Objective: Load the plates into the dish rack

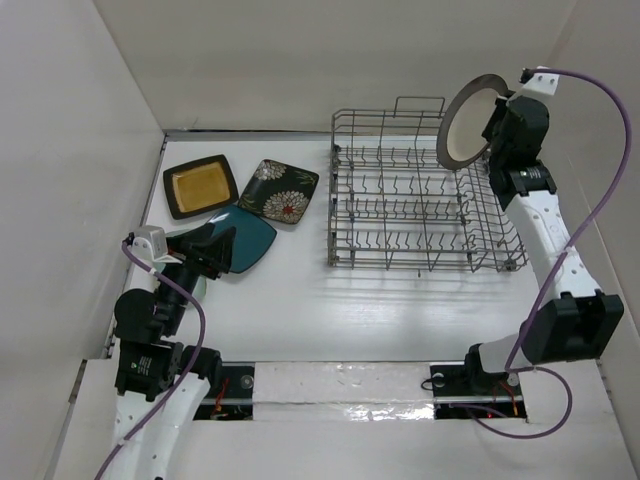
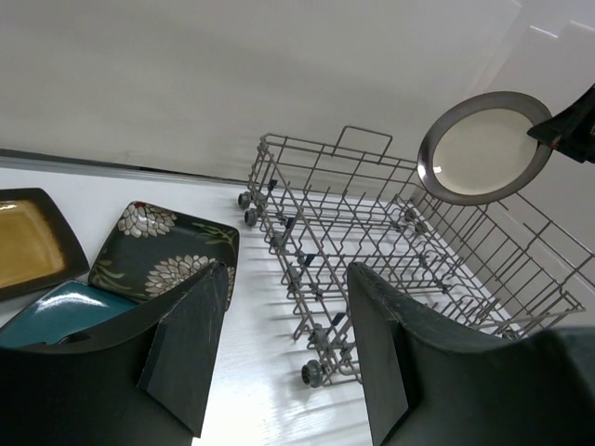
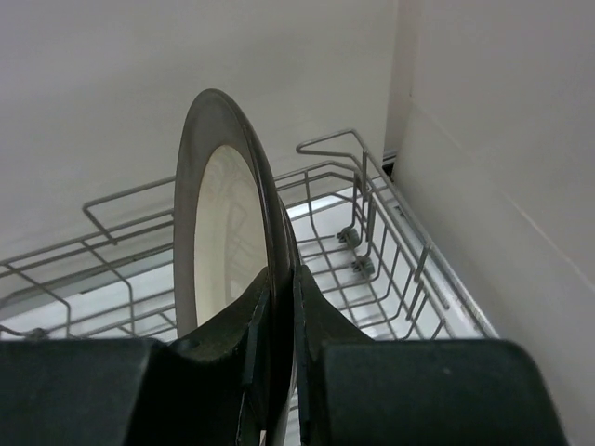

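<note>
Two grippers, two different states. Right gripper (image 3: 279,279) first: pinched tight on the rim of the round metallic plate (image 3: 218,232), one finger on either face, no gap showing. Plate held on edge, close to upright, cream centre turned to the left in the right wrist view, dark metallic rim all round it. From the top camera, raised over the far right corner of the dish rack (image 1: 400,200), cream face angled toward the rack's middle; contact with the wires impossible to judge. Rack itself of grey wire, with rows of upright tines, sitting on the white table (image 1: 330,310), right of centre.

Left gripper (image 2: 288,274): part open, nothing between the fingers, high over the near left of the table. Lower down, partly covered by it from above, the teal plate (image 2: 56,311), lying flat; not touching. Beyond the teal plate, the flowered black plate (image 2: 158,246), its near edge meeting the teal one, which of the two on top hard to say. Further left, toward the far left corner, the mustard-centred black plate (image 2: 23,242), also flat, just beside both. All three on the table left of the rack, flowered plate nearest to it.
</note>
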Tool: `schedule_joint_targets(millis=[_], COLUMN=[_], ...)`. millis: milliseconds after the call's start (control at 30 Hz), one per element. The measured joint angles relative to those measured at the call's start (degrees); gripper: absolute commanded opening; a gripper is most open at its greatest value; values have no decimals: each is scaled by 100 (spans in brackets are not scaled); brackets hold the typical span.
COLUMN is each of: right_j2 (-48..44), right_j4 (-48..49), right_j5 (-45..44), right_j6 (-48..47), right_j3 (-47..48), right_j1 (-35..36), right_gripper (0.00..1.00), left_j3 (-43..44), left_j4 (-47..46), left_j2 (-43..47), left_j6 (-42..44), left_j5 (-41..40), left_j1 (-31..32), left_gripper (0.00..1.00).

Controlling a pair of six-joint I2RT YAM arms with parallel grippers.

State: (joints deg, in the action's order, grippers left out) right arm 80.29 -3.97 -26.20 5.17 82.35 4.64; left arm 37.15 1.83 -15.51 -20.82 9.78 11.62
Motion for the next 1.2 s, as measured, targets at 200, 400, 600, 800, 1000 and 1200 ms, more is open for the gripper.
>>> schedule_joint_targets(millis=[200, 400, 600, 800, 1000, 1200], right_j2=[433, 789, 1276, 1421, 1421, 1425], right_j4=[0, 37, 96, 39, 24, 138], right_j5=[656, 837, 874, 863, 772, 756], right_j6=[-551, -979, -1340, -1668, -1814, -2044], right_j3=[203, 205, 249, 501, 1038, 1187], right_j1=[-402, -380, -227, -83, -92, -92], right_gripper=[0, 0, 0, 0, 0, 0], left_j3=[0, 0, 0, 0, 0, 0], left_j4=[17, 68, 122, 127, 142, 149], left_j2=[-2, -2, -4, -28, -52, -52], left_j6=[2, 2, 17, 22, 22, 22], left_j5=[-22, -42, -76, -85, -85, -87], left_j1=[85, 107, 116, 192, 195, 195], left_gripper=[51, 51, 51, 51, 51, 51])
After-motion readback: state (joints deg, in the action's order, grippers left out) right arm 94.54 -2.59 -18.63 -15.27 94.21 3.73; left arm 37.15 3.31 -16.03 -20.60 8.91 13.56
